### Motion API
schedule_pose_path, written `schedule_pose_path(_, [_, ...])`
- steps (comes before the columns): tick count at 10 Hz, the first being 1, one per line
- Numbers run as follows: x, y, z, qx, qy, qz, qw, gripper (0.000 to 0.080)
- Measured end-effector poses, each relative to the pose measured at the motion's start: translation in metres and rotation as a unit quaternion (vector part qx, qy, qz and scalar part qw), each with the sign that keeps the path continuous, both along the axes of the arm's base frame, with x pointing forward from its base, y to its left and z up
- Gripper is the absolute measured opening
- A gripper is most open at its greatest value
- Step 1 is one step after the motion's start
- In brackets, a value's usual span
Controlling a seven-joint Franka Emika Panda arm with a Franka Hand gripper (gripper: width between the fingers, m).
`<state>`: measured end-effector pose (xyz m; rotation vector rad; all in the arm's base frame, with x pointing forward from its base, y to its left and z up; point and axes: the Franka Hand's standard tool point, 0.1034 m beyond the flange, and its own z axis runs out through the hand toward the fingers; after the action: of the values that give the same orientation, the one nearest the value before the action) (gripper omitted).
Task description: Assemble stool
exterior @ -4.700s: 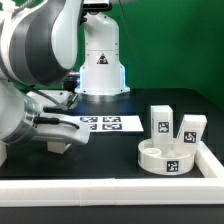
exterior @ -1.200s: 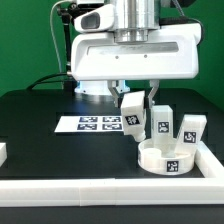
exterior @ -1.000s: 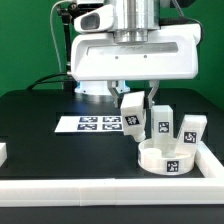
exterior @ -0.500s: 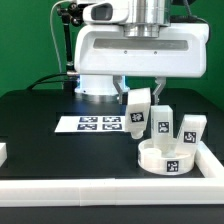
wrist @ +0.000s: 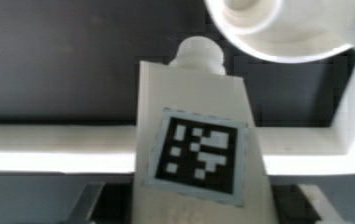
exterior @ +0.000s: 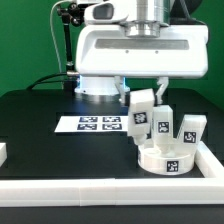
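Note:
The round white ring-like seat (exterior: 166,157) lies on the black table at the exterior view's right, with a tag on its side. Two blocky white legs (exterior: 162,121) (exterior: 189,131) stand in it. My gripper (exterior: 141,101) is shut on a third white leg (exterior: 141,112) and holds it in the air, tilted, just above the seat's edge toward the exterior view's left. In the wrist view the held leg (wrist: 195,130) fills the middle with its tag facing the camera, and the seat (wrist: 289,25) shows beyond its tip.
The marker board (exterior: 96,124) lies flat on the table at the exterior view's left of the seat. White border rails run along the front (exterior: 110,187) and right edges. The robot's base (exterior: 100,85) stands behind.
The arm swung in from the exterior view's left and now holds a leg. In the last second the leg rose a little and moved right, toward the seat.

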<state>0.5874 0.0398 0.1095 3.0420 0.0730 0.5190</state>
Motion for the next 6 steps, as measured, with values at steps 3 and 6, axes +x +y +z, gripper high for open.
schedule_pose_path(3, [0.002, 0.015, 0.002, -0.008, 0.001, 0.035, 0.999, 0.0327])
schedule_pose_path(6, [0.001, 0.015, 0.002, -0.007, 0.001, 0.033, 0.999, 0.0327])
